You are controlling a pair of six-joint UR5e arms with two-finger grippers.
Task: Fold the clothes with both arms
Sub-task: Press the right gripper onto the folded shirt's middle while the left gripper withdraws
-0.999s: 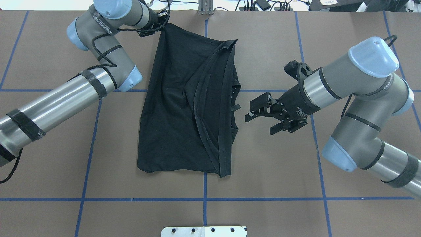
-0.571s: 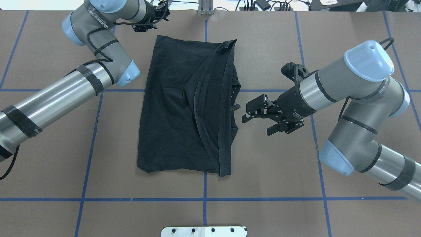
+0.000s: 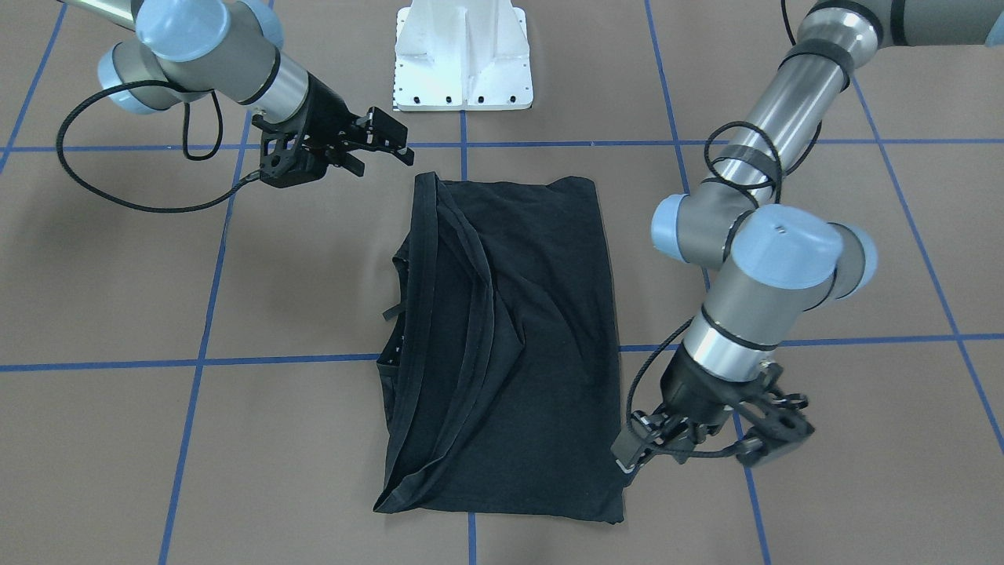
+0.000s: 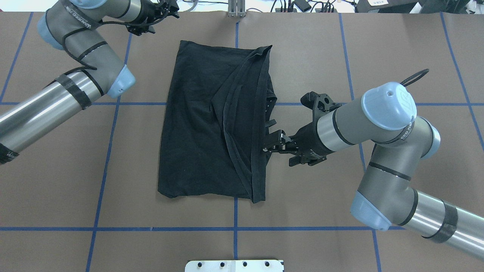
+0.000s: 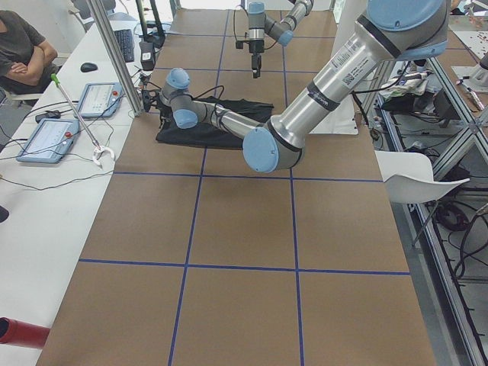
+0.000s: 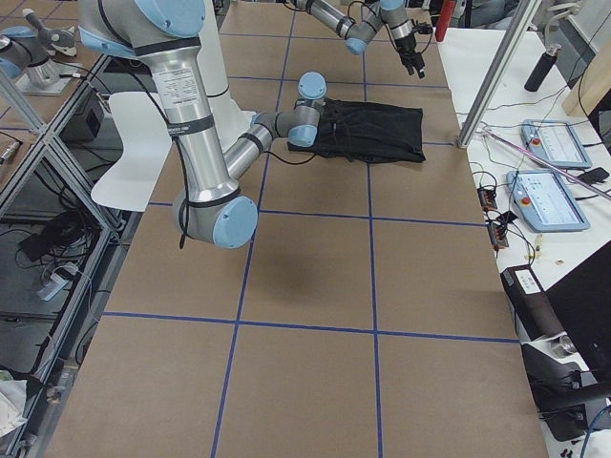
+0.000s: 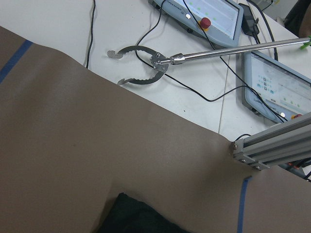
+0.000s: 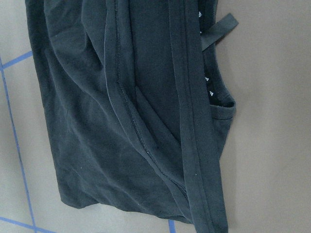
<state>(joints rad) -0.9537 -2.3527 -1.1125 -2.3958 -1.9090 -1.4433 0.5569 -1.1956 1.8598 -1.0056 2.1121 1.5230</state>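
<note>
The clothes are one black T-shirt [image 4: 204, 124], folded lengthwise with its right side doubled over toward the middle, flat on the brown table. In the front-facing view the T-shirt [image 3: 533, 329] lies between both arms. My left gripper [image 4: 160, 22] hangs open and empty just beyond the shirt's far left corner; the front-facing view shows the left gripper [image 3: 686, 463] beside that corner. Open too, my right gripper [image 4: 278, 155] sits at the shirt's right edge near the collar, holding nothing. From the right wrist I see much of the folded shirt up close, with table and blue tape around it.
Blue tape lines [image 4: 234, 228] grid the table. The white base plate [image 3: 463, 63] stands at the robot's side. Past the far edge a white bench holds a metal reacher tool [image 7: 146, 63] and tablets [image 7: 204, 12]. A person [image 5: 23, 46] sits there.
My left gripper let go of the shirt's far left corner, which dropped flat, and drew away to the left. My right gripper moved in to the shirt's right edge.
</note>
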